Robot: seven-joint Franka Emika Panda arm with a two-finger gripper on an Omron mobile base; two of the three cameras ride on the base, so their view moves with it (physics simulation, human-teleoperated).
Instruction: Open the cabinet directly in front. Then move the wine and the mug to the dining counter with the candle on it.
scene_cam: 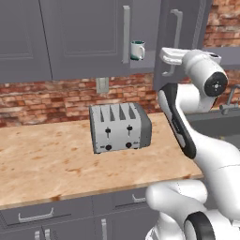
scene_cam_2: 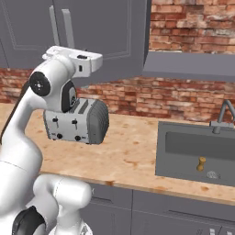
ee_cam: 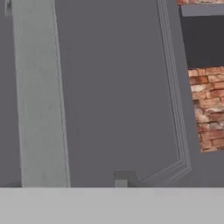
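— While the right cabinet door stands ajar, we see the mug waiting inside; the wine is hidden.

— Agreed. Our tool is at that door's handle; we cannot tell if it's gripping. Both carries to the bench remain.

A rendered home kitchen is showing: grey wall cabinets hanging over a tan stone counter, a silver toaster sitting there, red brick backing, and a sink alongside.
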